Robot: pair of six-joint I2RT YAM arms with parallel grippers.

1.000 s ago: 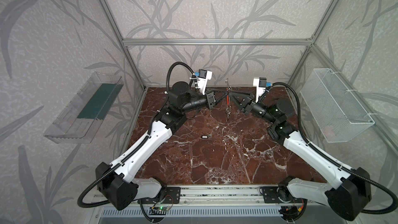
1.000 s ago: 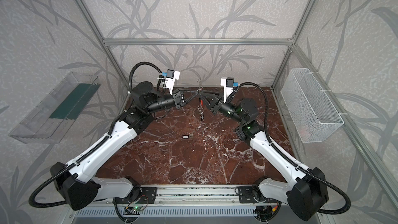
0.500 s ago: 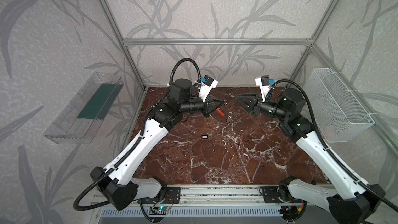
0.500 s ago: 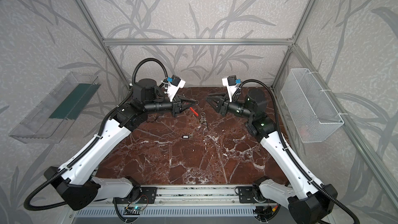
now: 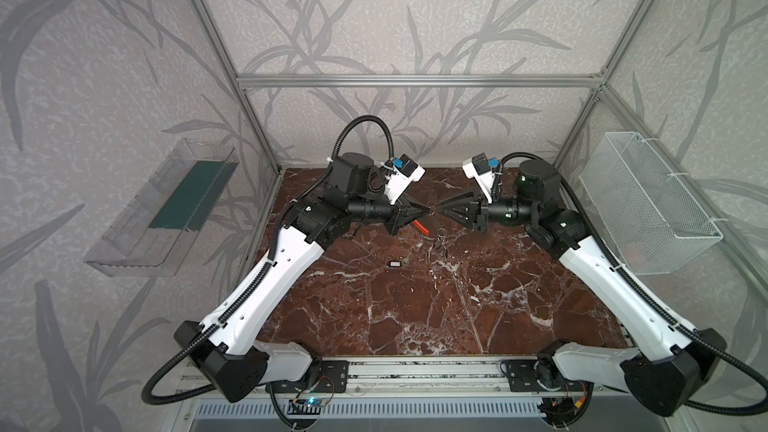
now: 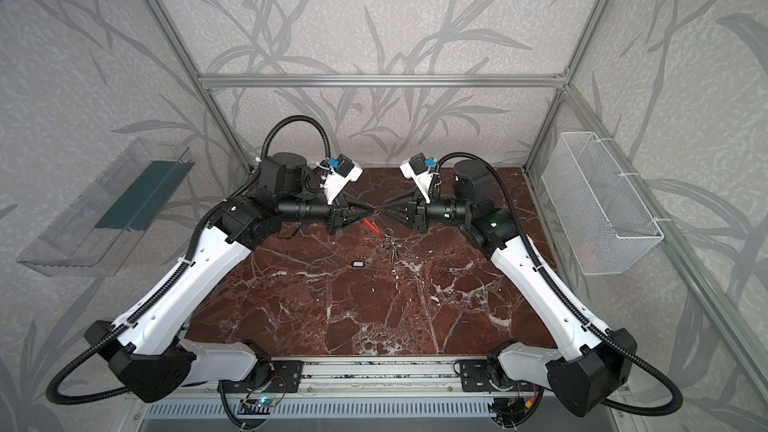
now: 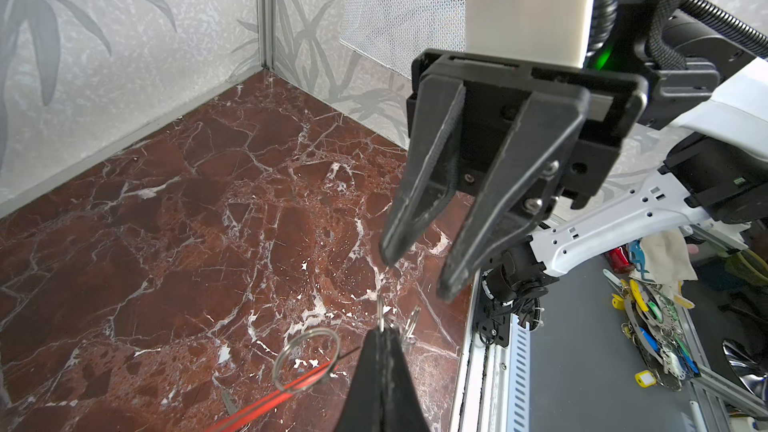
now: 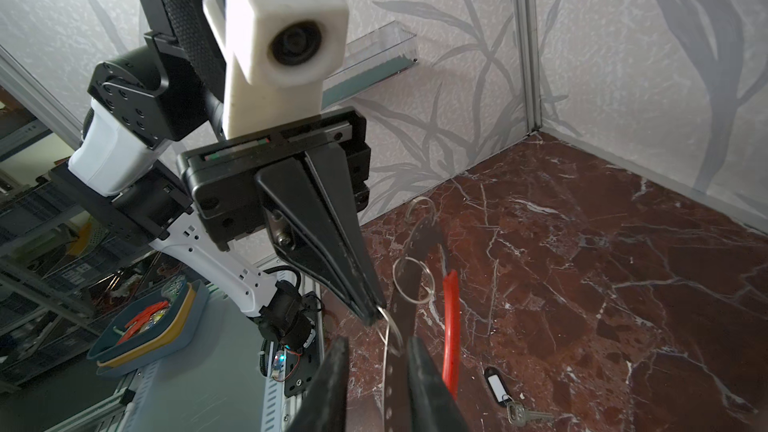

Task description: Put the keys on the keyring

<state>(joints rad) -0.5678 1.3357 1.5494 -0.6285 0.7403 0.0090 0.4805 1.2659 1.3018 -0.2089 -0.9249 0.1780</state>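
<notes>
While the left gripper (image 8: 371, 312) pinches the keyring (image 8: 451, 317), one tagged key (image 8: 496, 386) lies loose

One keyring, grey with a red stretch, hangs from the left gripper above the far middle of the marble table (image 5: 415, 317). That gripper's fingers are pressed together on the ring's thin edge. Two small split rings (image 8: 433, 284) show on the band in the right wrist view. The one tagged key, its tag black with a white label, lies flat on the marble, nearer than the grippers and a little left, well apart from the keyring. One bunch of keys (image 5: 439, 243) shows just near and right of the red stretch in both top views. It is too small to count, and whether it hangs or lies on the marble cannot be told.

One wire basket (image 5: 648, 201) is fixed to the right wall and one clear plastic tray (image 5: 166, 209) to the left wall, both off the table. In the right wrist view the hanging band crosses the gap between the fingers of the right gripper (image 7: 419, 272) and hides a strip of marble.

Two arms are at work. The left arm (image 5: 266, 284) and the right arm (image 5: 615, 288) reach from the near edge to the far middle, wrists level. Their grippers point at each other tip to tip, just apart. The right gripper's fingers are spread, with nothing between the tips
</notes>
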